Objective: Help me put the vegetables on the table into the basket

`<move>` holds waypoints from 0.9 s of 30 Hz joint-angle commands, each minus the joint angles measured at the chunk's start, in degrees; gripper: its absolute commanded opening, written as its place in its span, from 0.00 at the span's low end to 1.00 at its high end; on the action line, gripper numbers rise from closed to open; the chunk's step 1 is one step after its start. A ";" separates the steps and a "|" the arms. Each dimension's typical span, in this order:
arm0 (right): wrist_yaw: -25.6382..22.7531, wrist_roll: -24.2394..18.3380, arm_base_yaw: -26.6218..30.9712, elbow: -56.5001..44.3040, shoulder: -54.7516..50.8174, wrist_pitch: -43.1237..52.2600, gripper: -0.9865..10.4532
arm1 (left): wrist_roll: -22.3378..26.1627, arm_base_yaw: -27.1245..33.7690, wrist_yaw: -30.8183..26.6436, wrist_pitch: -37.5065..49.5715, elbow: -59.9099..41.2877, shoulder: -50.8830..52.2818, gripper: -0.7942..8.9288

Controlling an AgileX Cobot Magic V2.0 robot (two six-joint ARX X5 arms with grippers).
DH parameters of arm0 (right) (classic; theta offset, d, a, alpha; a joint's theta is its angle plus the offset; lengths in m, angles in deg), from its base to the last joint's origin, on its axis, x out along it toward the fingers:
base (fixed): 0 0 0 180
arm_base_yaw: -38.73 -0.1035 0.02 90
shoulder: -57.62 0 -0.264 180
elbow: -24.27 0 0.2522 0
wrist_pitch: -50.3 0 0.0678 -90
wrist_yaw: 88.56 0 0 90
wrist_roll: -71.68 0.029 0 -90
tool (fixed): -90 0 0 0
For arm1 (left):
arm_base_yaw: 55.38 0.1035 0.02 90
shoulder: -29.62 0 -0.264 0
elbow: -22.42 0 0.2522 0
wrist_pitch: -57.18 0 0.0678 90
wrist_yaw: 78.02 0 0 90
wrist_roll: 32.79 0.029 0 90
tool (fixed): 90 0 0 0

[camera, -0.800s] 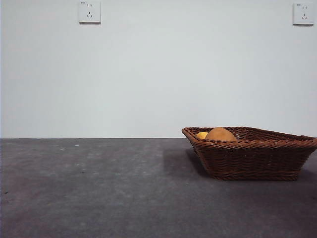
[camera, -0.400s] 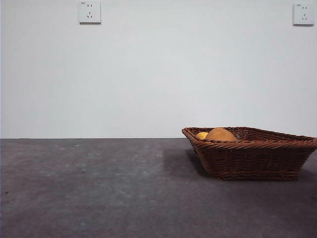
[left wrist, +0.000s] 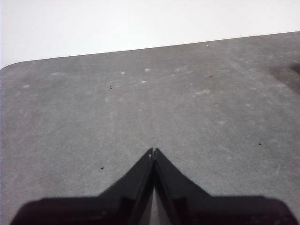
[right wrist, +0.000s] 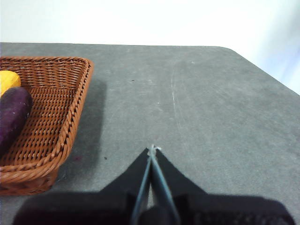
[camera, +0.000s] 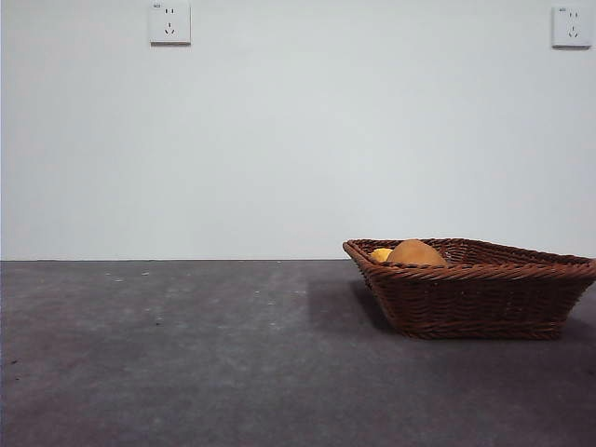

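The brown wicker basket (camera: 475, 293) stands on the right of the dark grey table (camera: 186, 354). Above its rim show a brown potato (camera: 415, 252) and a bit of yellow corn (camera: 379, 254). In the right wrist view the basket (right wrist: 56, 117) holds a purple eggplant (right wrist: 13, 115) and the corn (right wrist: 8, 80); the potato is out of that view. My right gripper (right wrist: 152, 149) is shut and empty over bare table beside the basket. Over bare table as well, my left gripper (left wrist: 153, 151) is shut and empty. Neither arm shows in the front view.
A white wall with two sockets (camera: 169, 21) (camera: 570, 25) rises behind the table. The table's far edge and a rounded corner (left wrist: 14, 65) show in the left wrist view, another rounded corner (right wrist: 229, 49) in the right wrist view.
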 commanded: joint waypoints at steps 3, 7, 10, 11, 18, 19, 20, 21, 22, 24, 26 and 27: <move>-0.02 -0.11 0.02 -0.28 -0.02 -0.22 0.09 | 1.92 0.50 0.31 0.17 -0.24 0.13 0.08; -0.02 -0.11 0.00 -0.28 -0.02 -0.22 0.09 | 1.92 0.48 0.44 0.17 -0.24 0.13 0.08; -0.02 -0.11 0.00 -0.28 -0.02 -0.22 0.09 | 1.92 0.48 0.44 0.17 -0.24 0.11 0.08; -0.02 -0.11 0.00 -0.28 -0.02 -0.22 0.09 | 1.92 0.50 0.44 0.17 -0.24 0.11 0.08; -0.02 -0.09 0.00 -0.28 -0.02 -0.22 0.09 | 1.92 0.48 0.44 0.13 -0.24 -0.13 0.08; -0.02 -0.09 0.00 -0.28 -0.02 -0.22 0.09 | 1.92 0.48 0.44 0.13 -0.24 -0.20 0.08; -0.02 -0.11 0.00 -0.28 -0.02 -0.22 0.09 | 1.92 0.48 0.44 0.13 -0.24 -0.20 0.08; -0.02 -0.11 0.00 -0.28 -0.02 -0.22 0.09 | 1.92 0.48 0.44 0.13 -0.24 -0.20 0.08; -0.02 -0.11 0.00 -0.28 -0.02 -0.22 0.09 | 1.92 0.48 0.44 0.13 -0.24 -0.20 0.08; -0.02 -0.11 0.00 -0.28 -0.02 -0.22 0.09 | 1.92 0.48 0.44 0.13 -0.24 -0.20 0.08; -0.02 -0.11 0.00 -0.28 -0.02 -0.22 0.09 | 1.92 0.48 0.44 0.13 -0.24 -0.20 0.08; -0.02 -0.11 0.00 -0.28 -0.02 -0.22 0.09 | 1.92 0.48 0.44 0.13 -0.24 -0.20 0.08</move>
